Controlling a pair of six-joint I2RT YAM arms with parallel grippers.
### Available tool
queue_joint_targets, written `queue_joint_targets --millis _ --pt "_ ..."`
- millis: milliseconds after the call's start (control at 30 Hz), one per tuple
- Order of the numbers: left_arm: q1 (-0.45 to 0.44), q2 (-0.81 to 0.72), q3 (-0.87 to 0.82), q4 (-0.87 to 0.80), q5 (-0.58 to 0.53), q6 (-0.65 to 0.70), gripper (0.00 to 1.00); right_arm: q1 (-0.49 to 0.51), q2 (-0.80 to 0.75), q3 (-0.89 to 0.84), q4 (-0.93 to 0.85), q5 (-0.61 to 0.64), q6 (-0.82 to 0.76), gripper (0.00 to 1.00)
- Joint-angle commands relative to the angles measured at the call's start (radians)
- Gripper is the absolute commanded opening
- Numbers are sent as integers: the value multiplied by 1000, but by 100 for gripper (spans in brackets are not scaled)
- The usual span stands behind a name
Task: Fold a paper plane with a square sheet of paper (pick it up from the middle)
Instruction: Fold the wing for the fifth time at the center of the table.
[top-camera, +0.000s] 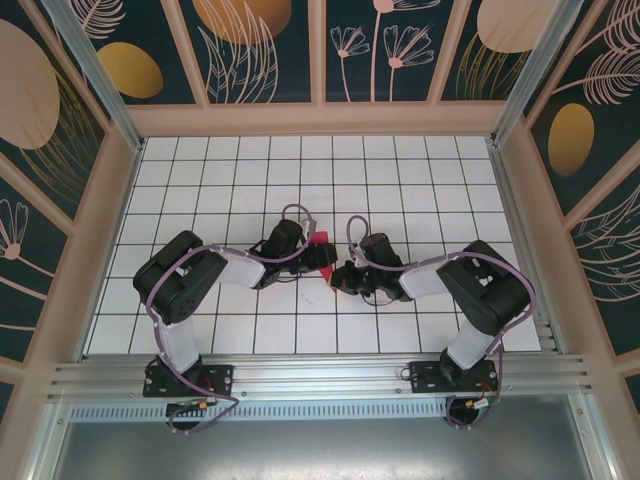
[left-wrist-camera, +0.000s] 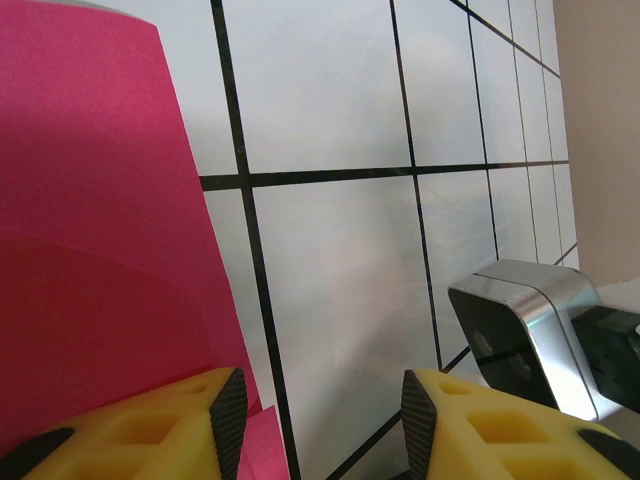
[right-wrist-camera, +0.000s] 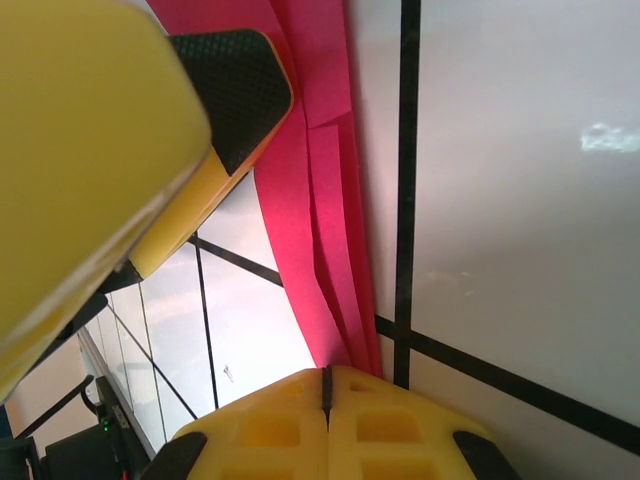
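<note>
The left tool (left-wrist-camera: 325, 405) is released, its fingers apart with bare tiled bench (left-wrist-camera: 340, 280) showing between them. In its wrist view the creased magenta sheet of paper (left-wrist-camera: 100, 250) sits on the left, passing behind that side's finger. The right tool (right-wrist-camera: 325, 385) is clenched on the sheet's folded layers, which fan out from its tips and run beside the left tool's black pad.
</note>
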Motion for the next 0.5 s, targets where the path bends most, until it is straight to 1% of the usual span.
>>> queue_joint_targets --millis 0,133,200,333,467 --pt "-6 33 8 -64 15 26 48 -10 45 -44 -55 41 -1 0" --pt "-6 35 9 -69 14 28 48 -9 53 -54 -72 38 7 0" --pt "-6 33 7 -73 13 29 48 -8 6 -63 -47 23 12 0" --pt "-5 32 1 -74 13 30 48 -8 -97 9 -143 -2 -31 0" --pt "-6 35 5 -75 17 30 48 -5 -126 42 -162 -49 -41 0"
